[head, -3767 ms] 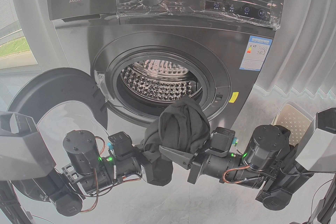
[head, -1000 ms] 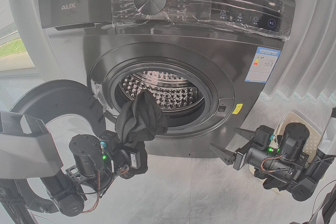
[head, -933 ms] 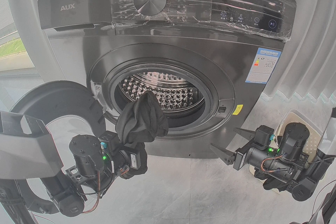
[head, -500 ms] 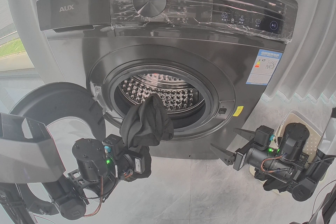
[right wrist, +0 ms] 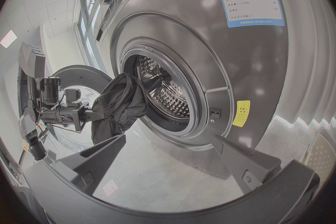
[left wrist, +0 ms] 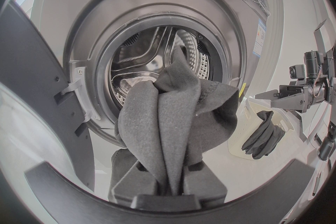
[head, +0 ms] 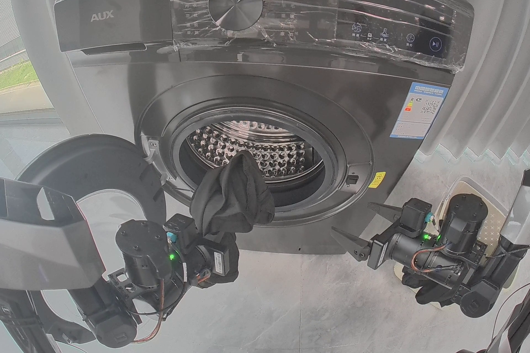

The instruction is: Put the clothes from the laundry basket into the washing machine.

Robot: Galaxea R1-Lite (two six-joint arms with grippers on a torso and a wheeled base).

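A black garment (head: 234, 199) hangs bunched at the lower left rim of the washing machine's open drum (head: 254, 147). My left gripper (head: 214, 231) is shut on the garment's lower end, just outside the opening. In the left wrist view the cloth (left wrist: 175, 112) rises from between the fingers (left wrist: 203, 181) toward the drum (left wrist: 147, 60). My right gripper (head: 359, 227) is open with nothing in it, low at the machine's right front, beside the cream laundry basket (head: 483, 205). Another dark garment (left wrist: 262, 135) lies in the basket (left wrist: 245, 123).
The round machine door (head: 88, 166) is swung open to the left, close to my left arm. A pale curtain (head: 497, 67) hangs behind and to the right of the machine. Grey floor tiles (head: 309, 304) lie open between the two arms.
The head camera has moved closer to the machine. Earlier both grippers were at the garment; the right one has withdrawn to the right. My left gripper has edged the garment leftward at the drum opening.
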